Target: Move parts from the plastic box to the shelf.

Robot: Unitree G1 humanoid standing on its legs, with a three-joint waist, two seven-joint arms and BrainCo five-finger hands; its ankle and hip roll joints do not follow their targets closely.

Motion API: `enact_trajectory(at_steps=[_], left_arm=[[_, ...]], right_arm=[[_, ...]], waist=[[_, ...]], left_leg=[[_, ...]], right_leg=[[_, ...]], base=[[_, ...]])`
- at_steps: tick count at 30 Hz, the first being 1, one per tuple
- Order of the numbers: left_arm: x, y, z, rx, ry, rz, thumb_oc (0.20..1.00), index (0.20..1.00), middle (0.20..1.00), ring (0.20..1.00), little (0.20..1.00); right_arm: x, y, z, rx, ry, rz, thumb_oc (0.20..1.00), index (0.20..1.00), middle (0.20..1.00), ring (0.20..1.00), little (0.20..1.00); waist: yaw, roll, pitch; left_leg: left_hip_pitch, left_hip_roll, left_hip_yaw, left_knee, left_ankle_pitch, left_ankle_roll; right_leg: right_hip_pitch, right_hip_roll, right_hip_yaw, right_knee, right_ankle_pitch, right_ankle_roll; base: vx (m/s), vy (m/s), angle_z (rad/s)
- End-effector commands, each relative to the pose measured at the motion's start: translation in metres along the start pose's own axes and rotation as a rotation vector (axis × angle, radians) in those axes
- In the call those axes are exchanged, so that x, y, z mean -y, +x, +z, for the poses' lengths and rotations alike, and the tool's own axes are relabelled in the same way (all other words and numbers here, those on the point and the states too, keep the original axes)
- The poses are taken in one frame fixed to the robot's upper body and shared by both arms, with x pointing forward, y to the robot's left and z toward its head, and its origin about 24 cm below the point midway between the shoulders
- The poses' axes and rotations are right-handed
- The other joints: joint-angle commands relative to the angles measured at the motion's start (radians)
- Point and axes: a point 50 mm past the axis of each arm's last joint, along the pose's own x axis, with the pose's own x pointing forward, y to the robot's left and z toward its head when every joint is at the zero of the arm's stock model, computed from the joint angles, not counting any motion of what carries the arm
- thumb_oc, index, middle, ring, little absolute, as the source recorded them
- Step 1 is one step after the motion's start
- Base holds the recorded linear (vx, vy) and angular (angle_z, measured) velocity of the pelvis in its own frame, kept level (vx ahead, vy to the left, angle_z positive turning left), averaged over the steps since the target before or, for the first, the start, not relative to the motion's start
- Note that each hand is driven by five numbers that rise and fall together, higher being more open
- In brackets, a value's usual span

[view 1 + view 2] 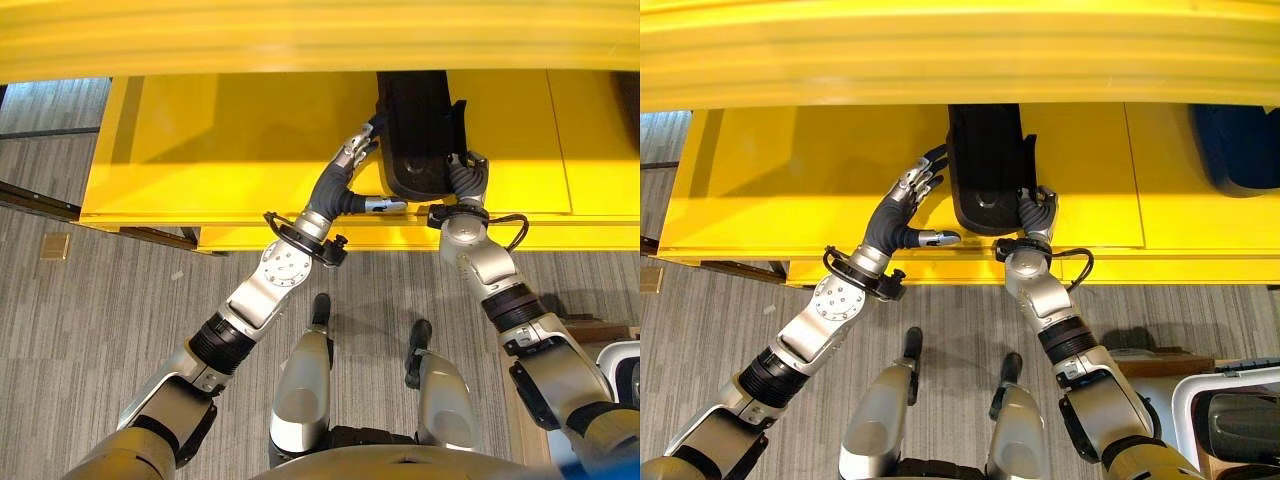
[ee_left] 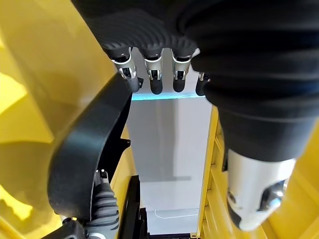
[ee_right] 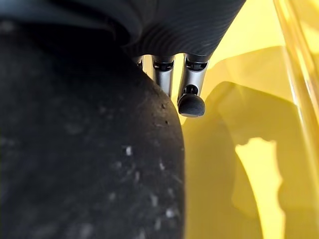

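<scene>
A long black moulded part [image 1: 985,160] is held just above the yellow shelf [image 1: 790,180], its rounded near end close to the shelf's front edge. My left hand [image 1: 908,200] is open at the part's left side, its straight fingertips [image 2: 155,85] reaching the part's edge [image 2: 84,164] and the thumb held apart. My right hand [image 1: 1037,213] is at the part's near right corner, fingers curled over its edge. In the right wrist view the part [image 3: 75,149] lies against the palm, and one dark fingertip [image 3: 191,105] hangs free beside it.
A yellow upper shelf beam [image 1: 960,50] overhangs the shelf just above both hands. Another dark part [image 1: 1240,150] rests on the shelf at the far right. A white plastic box [image 1: 1188,400] holding a dark part [image 1: 1245,425] stands on the floor at the lower right.
</scene>
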Motion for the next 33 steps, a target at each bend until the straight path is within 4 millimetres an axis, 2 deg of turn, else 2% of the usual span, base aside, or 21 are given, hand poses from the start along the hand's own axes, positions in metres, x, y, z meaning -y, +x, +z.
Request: enact_trajectory(at_steps=[1, 2, 6, 12, 16, 17, 18, 21, 27, 33], left_arm=[[-0.001, 0.012, 0.041, 0.217, -0.038, -0.013, 1.0, 1.0, 1.0, 1.0, 1.0], [-0.003, 0.014, 0.045, 0.227, -0.033, -0.021, 1.0, 1.0, 1.0, 1.0, 1.0], [-0.009, 0.015, 0.052, 0.25, -0.015, -0.043, 1.0, 1.0, 1.0, 1.0, 1.0], [-0.02, 0.015, 0.058, 0.247, 0.009, -0.058, 1.0, 1.0, 1.0, 1.0, 1.0], [-0.028, 0.015, 0.064, 0.236, 0.038, -0.107, 1.0, 1.0, 1.0, 1.0, 1.0], [-0.033, 0.013, 0.066, 0.227, 0.063, -0.136, 1.0, 1.0, 1.0, 1.0, 1.0], [-0.033, 0.013, 0.066, 0.227, 0.063, -0.136, 1.0, 1.0, 1.0, 1.0, 1.0], [-0.039, 0.016, 0.068, 0.205, 0.083, -0.171, 1.0, 1.0, 1.0, 1.0, 1.0], [-0.043, 0.022, 0.07, 0.164, 0.106, -0.233, 1.0, 1.0, 1.0, 1.0, 1.0], [-0.042, 0.029, 0.072, 0.146, 0.114, -0.277, 1.0, 1.0, 1.0, 1.0, 1.0]], right_arm=[[0.017, 0.017, 0.07, 0.212, 0.155, -0.091, 0.2, 0.2, 0.2, 0.2, 0.2], [0.024, 0.027, 0.077, 0.228, 0.151, -0.126, 0.2, 0.2, 0.2, 0.2, 0.2], [0.036, 0.04, 0.093, 0.254, 0.151, -0.174, 0.2, 0.2, 0.2, 0.2, 0.2], [0.048, 0.051, 0.109, 0.28, 0.135, -0.223, 0.2, 0.2, 0.2, 0.2, 0.2], [0.058, 0.058, 0.11, 0.274, 0.114, -0.278, 0.2, 0.2, 0.2, 0.2, 0.2], [0.061, 0.061, 0.11, 0.276, 0.102, -0.292, 0.2, 0.2, 0.2, 0.2, 0.2], [0.061, 0.061, 0.11, 0.276, 0.103, -0.291, 0.2, 0.2, 0.2, 0.2, 0.2], [0.06, 0.063, 0.111, 0.278, 0.07, -0.297, 0.2, 0.2, 0.2, 0.2, 0.2], [0.06, 0.067, 0.117, 0.289, -0.001, -0.32, 0.2, 0.2, 0.2, 0.2, 0.2], [0.06, 0.07, 0.12, 0.285, -0.048, -0.355, 0.2, 0.2, 0.2, 0.2, 0.2]], waist=[[-0.012, 0.0, -0.018], [-0.007, 0.005, -0.003], [0.006, 0.003, 0.001], [0.023, -0.015, 0.001], [0.046, -0.053, 0.001], [0.059, -0.078, 0.001], [0.059, -0.078, 0.001], [0.073, -0.105, 0.001], [0.093, -0.138, 0.001], [0.107, -0.155, 0.001]], left_leg=[[0.038, 0.108, 0.138, 0.03, 0.0, -0.006], [0.025, 0.106, 0.136, 0.035, 0.002, -0.007], [-0.012, 0.096, 0.135, 0.046, -0.003, -0.004], [-0.066, 0.095, 0.133, 0.079, -0.018, -0.002], [-0.1, 0.103, 0.123, 0.112, -0.036, -0.006], [-0.116, 0.113, 0.119, 0.121, -0.035, -0.01], [-0.116, 0.113, 0.119, 0.121, -0.035, -0.01], [-0.132, 0.125, 0.113, 0.133, -0.033, -0.014], [-0.152, 0.142, 0.102, 0.147, -0.031, -0.022], [-0.177, 0.148, 0.086, 0.153, -0.023, -0.031]], right_leg=[[-0.023, 0.023, -0.059, -0.026, 0.073, -0.014], [-0.036, 0.023, -0.06, -0.009, 0.067, -0.014], [-0.071, 0.027, -0.064, 0.011, 0.059, -0.015], [-0.112, 0.042, -0.069, 0.03, 0.051, -0.018], [-0.111, 0.073, -0.075, 0.035, 0.037, -0.023], [-0.112, 0.091, -0.076, 0.032, 0.037, -0.025], [-0.113, 0.091, -0.076, 0.032, 0.037, -0.026], [-0.109, 0.11, -0.08, 0.027, 0.041, -0.027], [-0.097, 0.134, -0.095, 0.01, 0.051, -0.03], [-0.098, 0.151, -0.106, 0.0, 0.057, -0.033]], base=[[-0.16, -0.017, 0.23], [-0.07, -0.002, 0.23], [-0.04, -0.007, 0.02], [-0.02, -0.062, -0.02], [0.04, -0.214, 0.01], [0.05, -0.273, 0.0], [0.03, -0.252, -0.03], [0.03, -0.189, -0.07], [0.03, -0.163, -0.01], [0.03, -0.113, 0.02]])
